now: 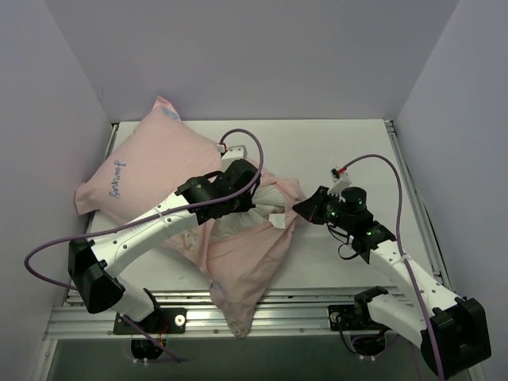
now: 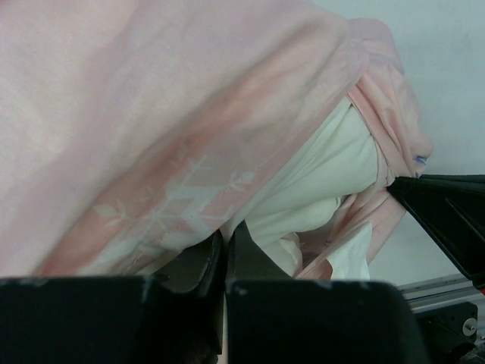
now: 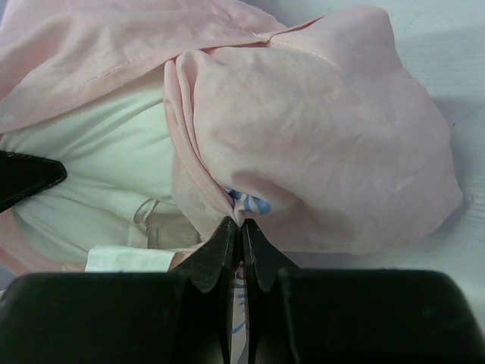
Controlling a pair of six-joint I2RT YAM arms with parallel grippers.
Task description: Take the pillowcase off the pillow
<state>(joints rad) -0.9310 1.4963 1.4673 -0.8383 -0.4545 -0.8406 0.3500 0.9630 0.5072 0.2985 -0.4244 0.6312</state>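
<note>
Right gripper [image 3: 241, 227]: jaws clamped on the pillowcase [image 3: 318, 136] hem. Left gripper [image 2: 225, 241]: jaws pressed together, touching the pillow [image 2: 326, 174]; whether fabric is pinched cannot be told.

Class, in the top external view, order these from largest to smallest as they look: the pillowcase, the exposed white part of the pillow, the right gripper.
1. The pillowcase, by far the largest.
2-3. The exposed part of the pillow and the right gripper: both small, too alike to rank.
</note>
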